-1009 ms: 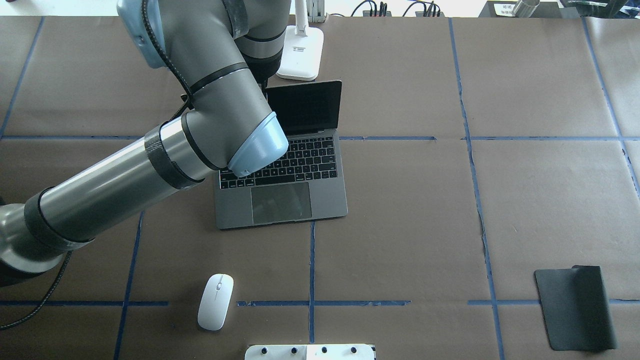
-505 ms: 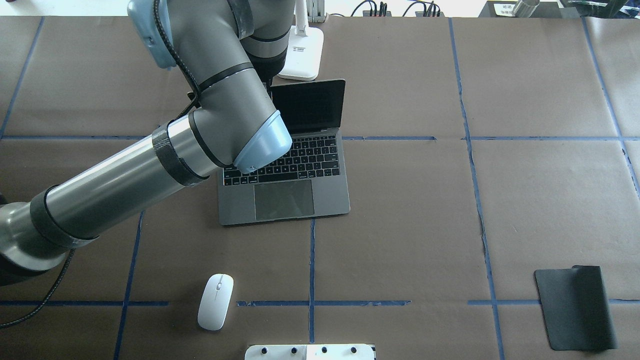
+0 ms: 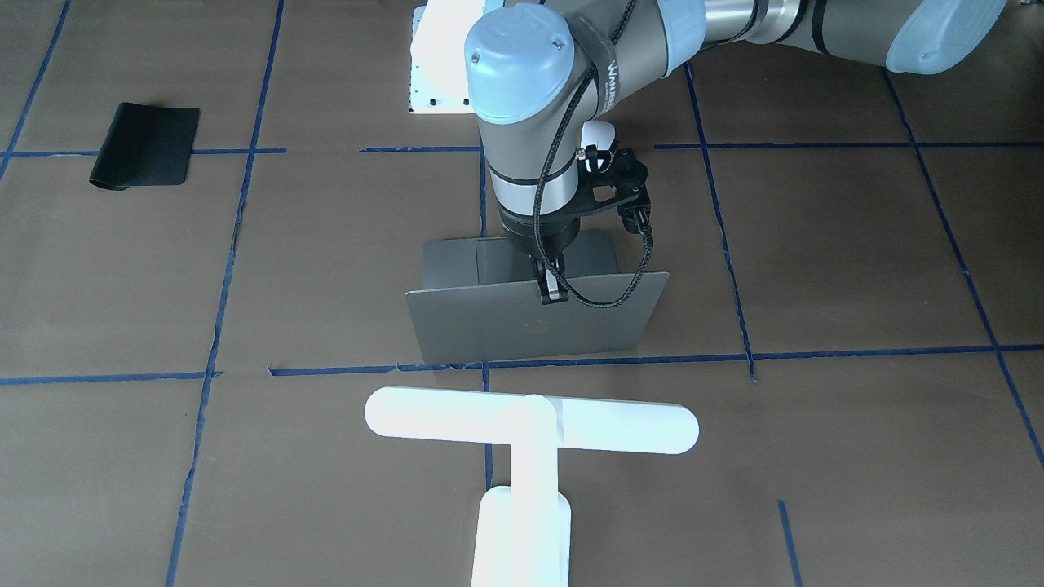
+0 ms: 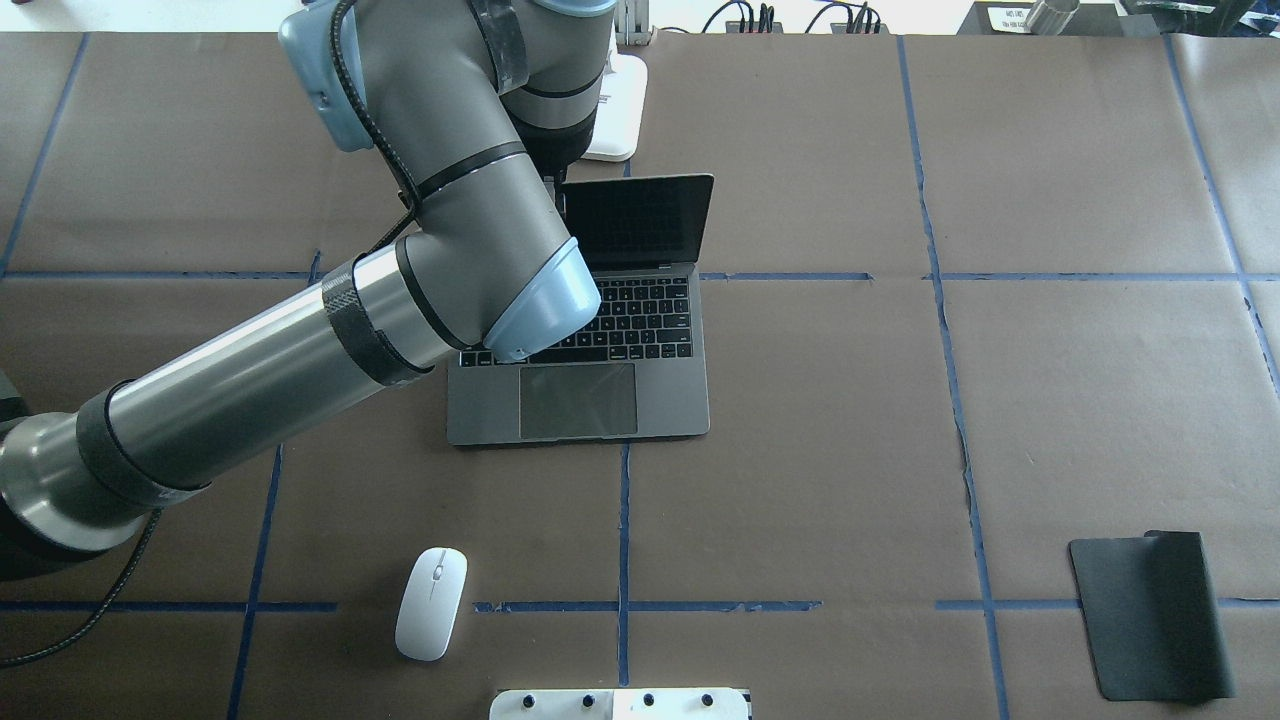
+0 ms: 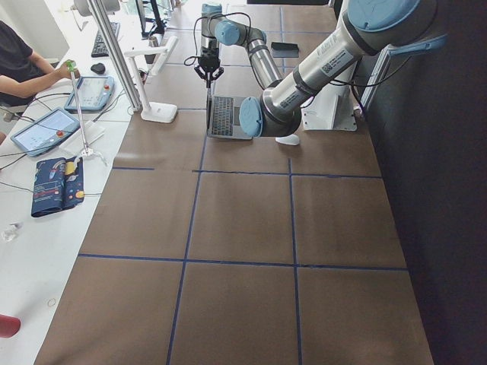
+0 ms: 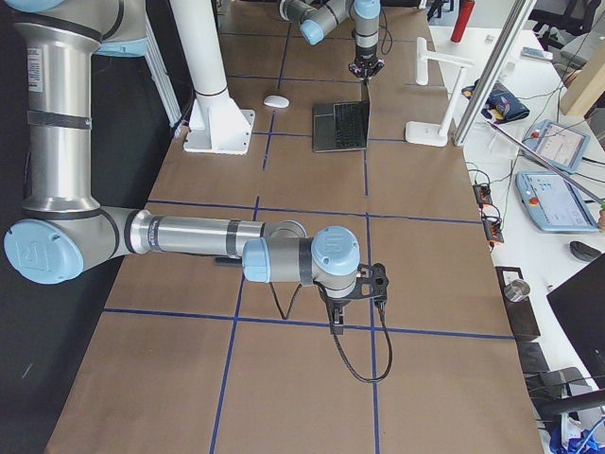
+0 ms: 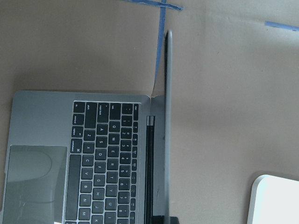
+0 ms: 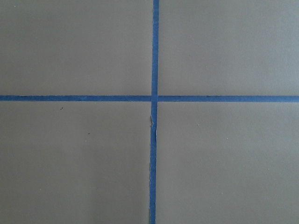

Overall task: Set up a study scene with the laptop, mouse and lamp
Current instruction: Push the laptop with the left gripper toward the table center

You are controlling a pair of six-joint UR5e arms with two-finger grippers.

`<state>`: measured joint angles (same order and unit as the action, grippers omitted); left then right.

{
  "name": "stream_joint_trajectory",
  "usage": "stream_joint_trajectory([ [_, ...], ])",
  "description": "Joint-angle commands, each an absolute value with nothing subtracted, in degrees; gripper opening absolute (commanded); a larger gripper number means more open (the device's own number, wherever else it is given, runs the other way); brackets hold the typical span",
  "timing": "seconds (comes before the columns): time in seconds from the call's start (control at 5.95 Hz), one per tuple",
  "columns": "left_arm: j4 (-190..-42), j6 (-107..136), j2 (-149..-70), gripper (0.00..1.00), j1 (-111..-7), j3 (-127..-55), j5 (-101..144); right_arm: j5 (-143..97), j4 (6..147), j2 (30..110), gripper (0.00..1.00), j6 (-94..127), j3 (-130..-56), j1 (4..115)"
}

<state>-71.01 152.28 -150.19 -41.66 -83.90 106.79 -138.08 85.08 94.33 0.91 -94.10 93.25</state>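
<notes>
Now, left pincer (image 3: 552, 295) tight on laptop (image 3: 489, 326) lid edge; right pincer (image 6: 334, 326) empty, open/closed state unclear; white letters on keys (image 7: 107, 154).

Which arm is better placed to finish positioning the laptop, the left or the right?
Left. The left gripper pinches the top edge of the laptop lid. The right gripper hangs over brown paper, far from the laptop.

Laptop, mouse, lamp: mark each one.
laptop (image 4: 645, 320), overhead exterior view, on the keyboard.
mouse (image 4: 431, 603), overhead exterior view, on the top shell.
lamp (image 3: 532, 456), exterior front-facing view, on the stem below the bar.
</notes>
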Motion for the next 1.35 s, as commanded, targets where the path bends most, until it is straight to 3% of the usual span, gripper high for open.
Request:
stream_joint_trajectory([
  [0.0,-71.63,153.10,-150.56,0.00,-41.22,-83.41,106.79,-138.08,85.08,94.31,1.00,0.70,-93.96,93.25],
  [0.5,-72.60,154.51,-152.84,0.01,-41.13,-79.55,106.79,-137.55,85.08,94.31,1.00,0.53,-93.96,93.25],
  [0.67,-72.68,153.82,-152.58,0.19,-41.13,-79.54,106.79,-137.64,85.08,94.31,1.00,0.61,-93.96,93.25],
  [0.84,-72.60,153.63,-152.67,0.86,-41.13,-79.63,106.70,-137.64,85.08,94.31,1.00,0.62,-93.96,93.25],
  [1.01,-72.60,153.63,-152.67,1.00,-41.13,-79.72,106.79,-137.55,85.08,94.31,1.00,0.62,-93.96,93.25],
  [1.18,-72.25,151.72,-152.58,1.00,-41.22,-80.06,106.61,-137.55,85.08,94.39,1.00,0.79,-94.04,93.25],
])
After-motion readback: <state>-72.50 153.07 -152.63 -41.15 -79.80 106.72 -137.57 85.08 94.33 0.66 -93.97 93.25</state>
